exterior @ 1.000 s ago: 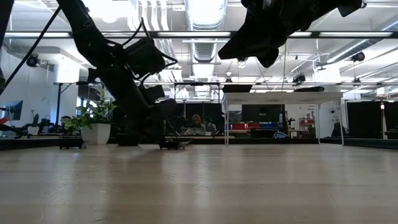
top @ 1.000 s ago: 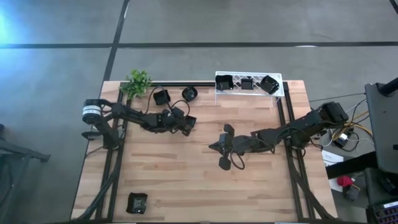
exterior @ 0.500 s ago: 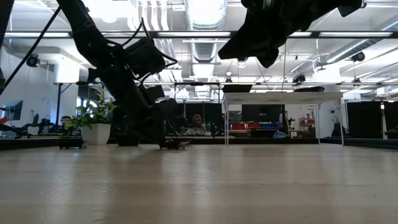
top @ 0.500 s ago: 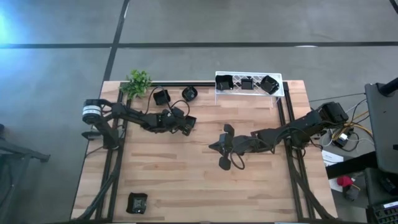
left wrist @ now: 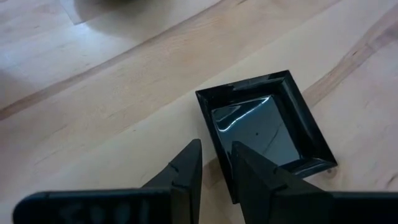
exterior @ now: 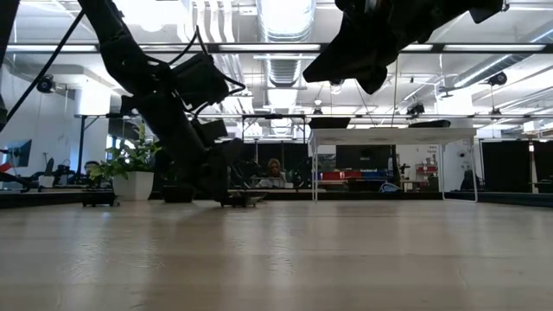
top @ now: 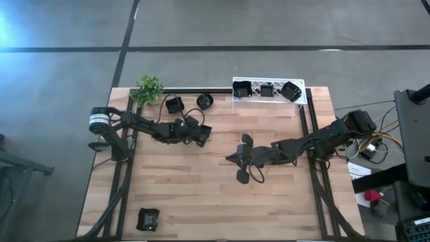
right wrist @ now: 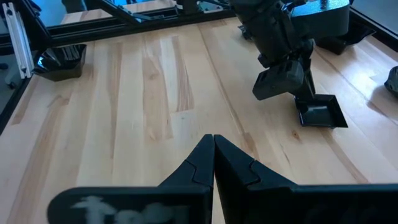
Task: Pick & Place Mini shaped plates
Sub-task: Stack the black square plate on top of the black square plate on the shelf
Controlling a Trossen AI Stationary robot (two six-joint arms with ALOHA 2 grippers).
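Note:
A square black mini plate (left wrist: 267,127) lies on the wooden table left of centre, also seen in the high view (top: 205,132) and the right wrist view (right wrist: 322,113). My left gripper (left wrist: 216,154) slants down onto its near rim, part open. My right gripper (top: 230,159) hangs shut above the table's middle, holding nothing (right wrist: 213,140). Two more dark plates (top: 174,104) (top: 205,101) rest on the table near the far edge, and one more plate (top: 148,218) sits at the near left corner. My left gripper straddles the square plate's rim (left wrist: 219,177) at one side, one finger (left wrist: 252,168) inside the dish and the other (left wrist: 186,171) outside it. The fingers slant down from the table's left. The plate's bottom appears to rest on the table.
A white lattice rack (top: 269,99) at the far edge holds three dark plates. A small green plant (top: 149,89) stands at the far left corner. Bare wood lies between the two grippers and toward the near edge.

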